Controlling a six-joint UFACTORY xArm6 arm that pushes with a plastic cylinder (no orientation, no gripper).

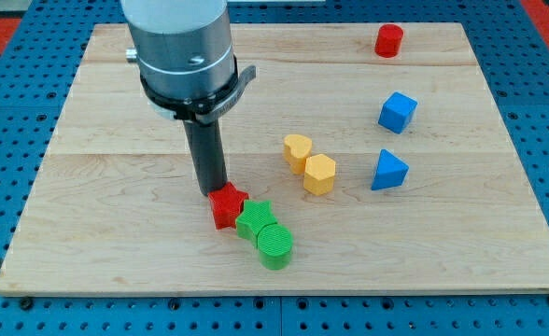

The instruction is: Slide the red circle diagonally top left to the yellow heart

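Grey cylindrical arm body descending from the view's top, left of centre, black collar below it, straight dark rod upright beneath, my tip (pixel 212 192) down at table height.

You get a bright, evenly lit view with soft overhead light. The wooden board (pixel 116 177) shows no harsh glare, only a mild pale sheen across its upper planks. Shadows are short and faint, hugging the base of each block, as under the blue cube (pixel 397 112). You see sharp focus throughout; grain lines read clearly. The board's edges look straight, with no evident bending at the corners.
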